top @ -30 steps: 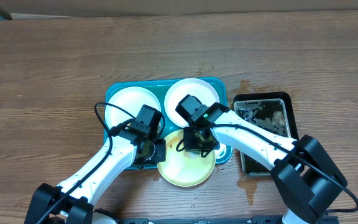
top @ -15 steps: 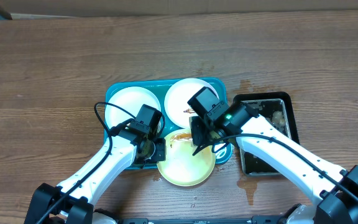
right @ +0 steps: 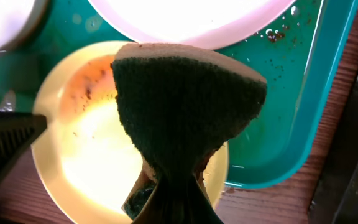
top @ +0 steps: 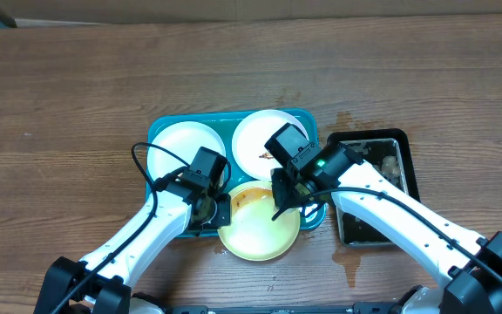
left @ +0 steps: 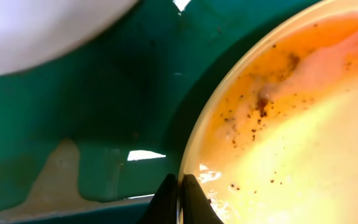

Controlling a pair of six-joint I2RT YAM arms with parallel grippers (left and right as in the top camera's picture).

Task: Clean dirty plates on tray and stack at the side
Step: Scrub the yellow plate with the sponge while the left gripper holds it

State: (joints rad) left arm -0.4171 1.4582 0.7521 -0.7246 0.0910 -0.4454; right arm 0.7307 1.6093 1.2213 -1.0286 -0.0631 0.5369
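Observation:
The teal tray holds two white plates, one at the back left and one at the back right. A pale yellow-green plate with an orange-brown smear hangs over the tray's front edge. My left gripper is shut on this plate's left rim. My right gripper is shut on a dark green sponge and holds it just above the plate's right side. The tray also shows in the right wrist view.
A narrow black tray with dirty water and scraps stands right of the teal tray. Wet spots mark the wooden table near its front. The back right white plate has brown crumbs near its middle.
My right gripper has risen with the sponge over the yellow-green plate's right side. The left gripper still holds the rim; the plate shifted slightly.

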